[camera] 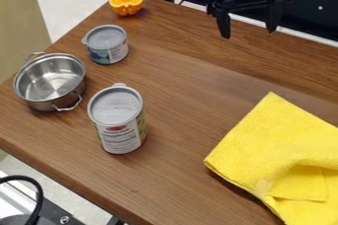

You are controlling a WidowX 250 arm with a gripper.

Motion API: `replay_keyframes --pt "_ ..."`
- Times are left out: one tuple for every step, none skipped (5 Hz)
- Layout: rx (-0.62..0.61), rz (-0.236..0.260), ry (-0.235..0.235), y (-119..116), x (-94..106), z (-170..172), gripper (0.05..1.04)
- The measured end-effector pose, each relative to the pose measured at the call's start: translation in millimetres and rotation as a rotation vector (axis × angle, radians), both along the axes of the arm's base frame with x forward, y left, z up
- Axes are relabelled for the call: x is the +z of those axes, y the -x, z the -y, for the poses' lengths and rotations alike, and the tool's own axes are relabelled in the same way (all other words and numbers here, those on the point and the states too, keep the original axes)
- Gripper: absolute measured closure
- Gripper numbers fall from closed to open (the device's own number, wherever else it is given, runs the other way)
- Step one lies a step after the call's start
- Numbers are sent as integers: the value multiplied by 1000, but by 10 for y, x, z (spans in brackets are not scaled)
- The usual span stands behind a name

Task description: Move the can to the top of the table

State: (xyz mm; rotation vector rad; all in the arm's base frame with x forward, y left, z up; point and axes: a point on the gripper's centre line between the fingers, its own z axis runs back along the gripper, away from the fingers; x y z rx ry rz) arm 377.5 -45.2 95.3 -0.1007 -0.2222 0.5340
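You see the gripper (249, 30) at the upper right, hanging over the far side of the brown table (178, 86), its two black fingers spread well apart and pointing down. The table's left edge slants from the upper left down toward the pot (49, 78); its near edge runs from the left side toward the bottom. For your moves, a broad stretch of wood lies between the tall can (119, 120), left of center, and the yellow cloth (277, 155) at the right. Another stretch separates the gripper from the short can (107, 46), at the upper left.

Both cans stand upright under grayish plastic lids, each with a small rim tab; their contents are hidden from you. The pot, near the left edge and beside the tall can, is open, and you can see its inner floor.

Note the materials: the cans are cylinders with printed labels, the pot is round, shiny metal with two loop handles, and the cloth is fuzzy and folded over itself. The orange half (126, 3) sits near the far left corner, its juicy cut face showing.
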Motion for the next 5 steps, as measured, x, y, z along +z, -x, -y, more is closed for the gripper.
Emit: replay_keyframes --pt "-6 -49 -7 64 -142 -13 87" --pt "-43 -132 -24 255 -247 -161 87" --pt "-97 -145 -63 412 -193 -318 87" --pt "-187 -154 -101 710 -127 -539 87" --pt "-254 -135 -106 927 -20 -760 87"
